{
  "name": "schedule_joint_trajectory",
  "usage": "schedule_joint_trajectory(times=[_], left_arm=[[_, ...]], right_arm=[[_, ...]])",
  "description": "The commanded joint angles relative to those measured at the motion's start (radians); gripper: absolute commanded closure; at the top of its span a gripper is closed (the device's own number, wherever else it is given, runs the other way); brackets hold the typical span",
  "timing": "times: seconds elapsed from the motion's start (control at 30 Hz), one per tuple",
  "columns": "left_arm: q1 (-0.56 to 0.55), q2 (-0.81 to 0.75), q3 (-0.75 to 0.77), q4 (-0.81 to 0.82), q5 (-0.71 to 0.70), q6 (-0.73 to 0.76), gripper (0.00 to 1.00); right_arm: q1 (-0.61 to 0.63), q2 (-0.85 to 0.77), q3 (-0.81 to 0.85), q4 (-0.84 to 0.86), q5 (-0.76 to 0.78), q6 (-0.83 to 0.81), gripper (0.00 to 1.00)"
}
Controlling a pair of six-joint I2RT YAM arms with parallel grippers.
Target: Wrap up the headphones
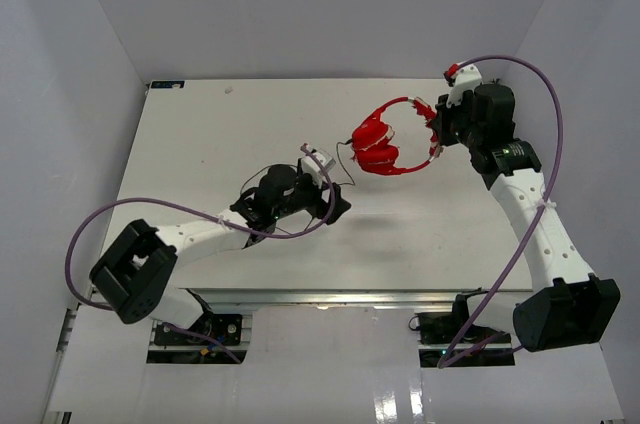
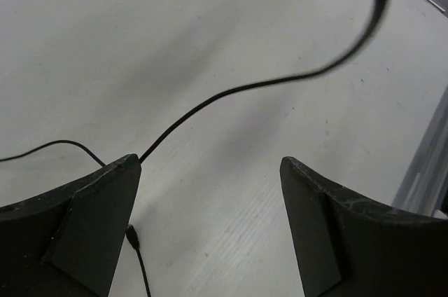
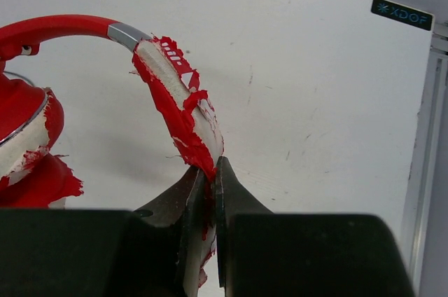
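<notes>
the work surface is a flat white table with a matte finish and a few small dark specks. plain pale panels enclose it on three sides: a back wall, a left wall and a right wall. a small dark label reading "xdof" sits at the far left corner of the table. an aluminium rail runs along the near edge. in front of it lies a glossy white surface with bright reflections. lighting is even and diffuse; shadows are soft.
</notes>
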Motion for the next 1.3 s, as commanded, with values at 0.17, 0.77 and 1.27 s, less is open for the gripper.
schedule_joint_trajectory(times=[0.17,0.77,1.27], left_arm=[[-0.058,0.191,0.106,0.162,-0.097,0.235,0.1],[-0.057,0.093,-0.091,0.455,-0.23,0.375,0.12],[-0.047,0.289,-0.062,0.586,0.117,0.271,0.52]], right_arm=[[-0.095,-0.044,0.121,-0.037,-0.22,0.103,0.92],[-0.223,-0.013,0.241,-0.1,-0.608,0.151,0.92],[-0.251,0.004,0.342,-0.13,-0.672,0.218,0.92]])
